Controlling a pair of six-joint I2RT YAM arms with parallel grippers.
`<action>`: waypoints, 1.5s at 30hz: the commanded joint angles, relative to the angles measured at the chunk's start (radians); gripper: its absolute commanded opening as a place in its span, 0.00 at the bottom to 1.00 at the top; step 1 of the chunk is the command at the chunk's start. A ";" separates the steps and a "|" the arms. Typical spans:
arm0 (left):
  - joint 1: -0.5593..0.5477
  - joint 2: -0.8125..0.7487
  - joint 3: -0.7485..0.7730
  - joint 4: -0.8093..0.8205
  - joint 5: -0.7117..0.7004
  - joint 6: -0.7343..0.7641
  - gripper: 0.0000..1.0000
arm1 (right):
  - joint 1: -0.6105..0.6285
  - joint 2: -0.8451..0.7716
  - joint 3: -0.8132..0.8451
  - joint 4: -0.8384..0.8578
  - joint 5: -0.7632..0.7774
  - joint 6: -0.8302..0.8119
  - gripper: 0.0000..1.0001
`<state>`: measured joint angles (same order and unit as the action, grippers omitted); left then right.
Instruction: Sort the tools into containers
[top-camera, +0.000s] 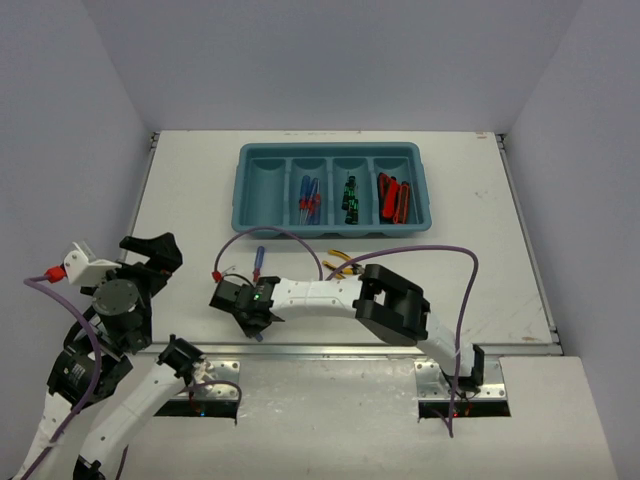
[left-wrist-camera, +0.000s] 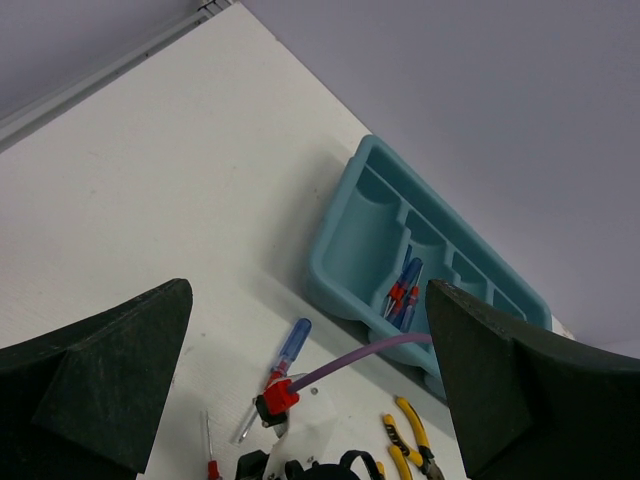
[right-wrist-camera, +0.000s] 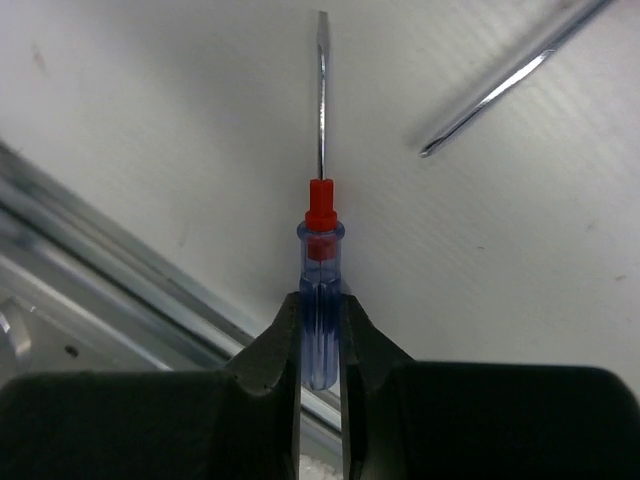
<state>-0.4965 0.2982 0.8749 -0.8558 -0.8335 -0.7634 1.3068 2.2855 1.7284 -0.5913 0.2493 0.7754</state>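
Right wrist cam: your R gripper (right-wrist-camera: 320, 315) is clamped on the blue handle of a blue-and-red screwdriver (right-wrist-camera: 321, 240), tip pointing away, low over the table (top-camera: 195, 200) near its front edge. Top view: teal tray (top-camera: 330, 148) sits at the far side w/ sorted tools (top-camera: 351, 197) in three compartments, plus another screwdriver (top-camera: 259, 262) and yellow pliers (top-camera: 340, 266) loose nearby. Your L gripper (top-camera: 152, 252) hangs wide open off left.

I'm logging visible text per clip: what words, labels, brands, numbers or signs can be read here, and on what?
None readable in any view.
The teal tray and the blue-and-red screwdriver show no print; any marking on the black-and-green screwdrivers is too small to tell.
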 joint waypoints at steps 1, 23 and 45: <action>-0.005 -0.014 -0.005 0.041 -0.021 0.015 1.00 | 0.017 -0.113 -0.076 0.127 -0.216 -0.081 0.00; -0.005 0.247 -0.041 0.175 0.230 0.208 1.00 | -0.543 -0.423 -0.080 0.017 0.137 -0.102 0.00; -0.005 0.534 -0.046 0.249 0.503 0.319 1.00 | -0.632 -0.270 0.347 -0.117 0.136 -0.221 0.57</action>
<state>-0.4965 0.7578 0.7964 -0.6103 -0.3615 -0.4378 0.6679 2.2250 2.0544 -0.7028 0.3787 0.6433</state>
